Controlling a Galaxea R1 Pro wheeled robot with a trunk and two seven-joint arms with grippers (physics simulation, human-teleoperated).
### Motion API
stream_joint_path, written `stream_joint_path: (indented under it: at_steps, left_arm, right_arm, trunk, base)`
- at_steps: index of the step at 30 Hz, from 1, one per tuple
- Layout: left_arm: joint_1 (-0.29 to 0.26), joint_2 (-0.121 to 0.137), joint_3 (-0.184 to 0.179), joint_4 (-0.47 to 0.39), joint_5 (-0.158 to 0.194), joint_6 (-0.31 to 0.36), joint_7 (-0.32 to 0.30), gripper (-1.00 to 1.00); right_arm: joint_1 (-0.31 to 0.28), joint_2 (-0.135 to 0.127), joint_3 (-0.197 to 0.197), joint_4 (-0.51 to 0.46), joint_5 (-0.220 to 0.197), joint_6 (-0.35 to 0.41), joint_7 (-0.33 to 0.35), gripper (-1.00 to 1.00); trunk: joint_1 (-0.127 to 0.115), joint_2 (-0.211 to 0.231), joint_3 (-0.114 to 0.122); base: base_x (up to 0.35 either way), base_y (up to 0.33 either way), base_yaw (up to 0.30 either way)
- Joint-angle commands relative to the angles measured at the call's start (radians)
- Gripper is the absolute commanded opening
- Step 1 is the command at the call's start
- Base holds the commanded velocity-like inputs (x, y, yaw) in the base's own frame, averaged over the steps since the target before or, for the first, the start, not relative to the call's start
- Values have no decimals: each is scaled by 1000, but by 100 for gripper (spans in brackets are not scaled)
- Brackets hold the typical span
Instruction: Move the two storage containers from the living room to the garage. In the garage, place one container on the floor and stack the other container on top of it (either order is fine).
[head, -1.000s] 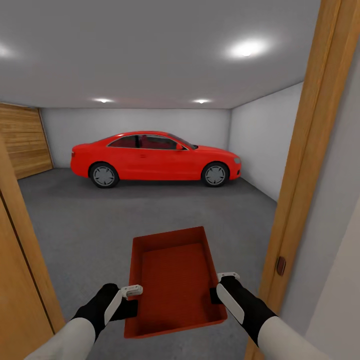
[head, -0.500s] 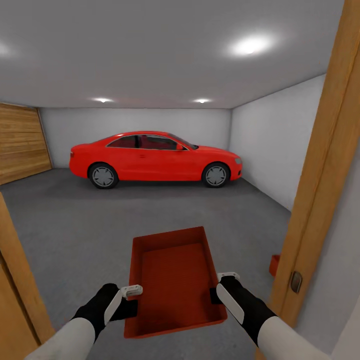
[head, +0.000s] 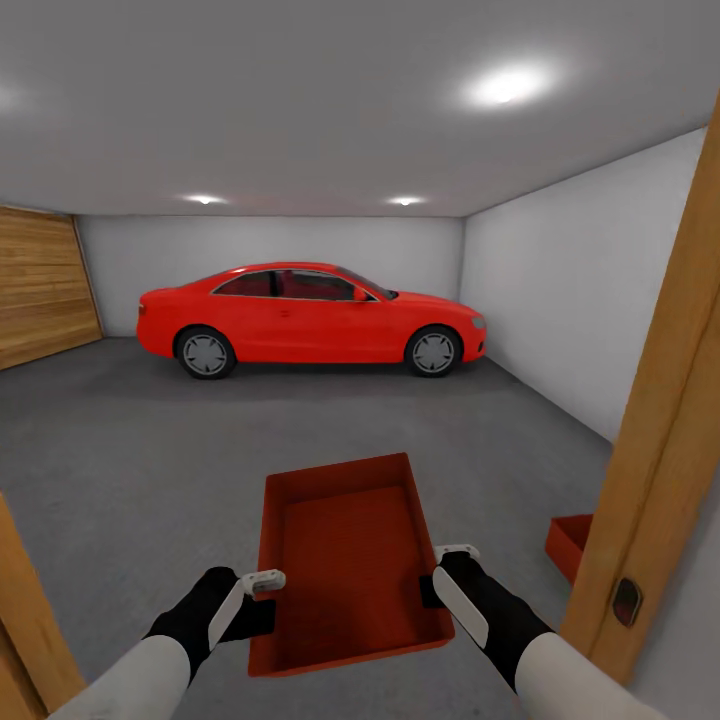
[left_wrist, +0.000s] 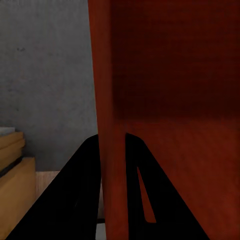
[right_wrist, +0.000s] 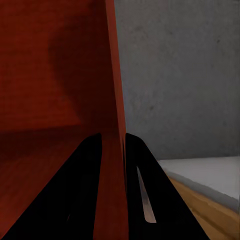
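While crossing the wooden door frame (head: 668, 470) into the garage: carried storage container (head: 345, 560) pinched on its side walls by left gripper (head: 262, 583) and right gripper (head: 447, 560), over speckled grey concrete floor (head: 150, 460). Second storage container (head: 570, 543) already down by the right wall, apparently on the floor, partly hidden; stacking left. Both orange-red plastic, low straight walls, ribbed bottom; glossy red car (head: 310, 318) beyond.

The bin (head: 345, 560) looks like matt orange-red plastic with a finely ribbed bottom. The floor (head: 150, 440) is matt, speckled grey concrete, and the door frame (head: 670, 450) is smooth wood. The car (head: 310, 318) is glossy red.
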Motion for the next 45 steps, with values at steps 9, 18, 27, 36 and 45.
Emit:
stream_joint_path:
  at_steps: [9, 18, 27, 36, 45]
  left_arm:
    - [-1, -6, 11, -2, 8, 5, 3, -100]
    - [-1, -6, 11, -2, 8, 5, 2, -100]
    - [-1, -6, 11, -2, 8, 5, 3, -100]
    - [-1, -6, 11, -2, 8, 5, 3, -100]
    - [-1, -6, 11, -2, 8, 5, 4, -100]
  right_arm:
    - [0, 0, 13, 0, -19, 1, -8, -100]
    - [0, 0, 13, 0, -19, 1, -8, -100]
    - [0, 0, 13, 0, -19, 1, -8, -100]
    - [0, 0, 13, 1, -19, 1, -8, -100]
    - [0, 0, 13, 1, -19, 1, -8, -100]
  trunk:
    - [1, -1, -1]
    - [1, -1, -1]
    - [1, -1, -1]
    - [1, -1, -1]
    - [1, -1, -1]
  base:
    - [240, 0, 0]
    - [75, 11, 0]
    - [303, 93, 0]
    - [326, 27, 0]
    - [332, 1, 0]
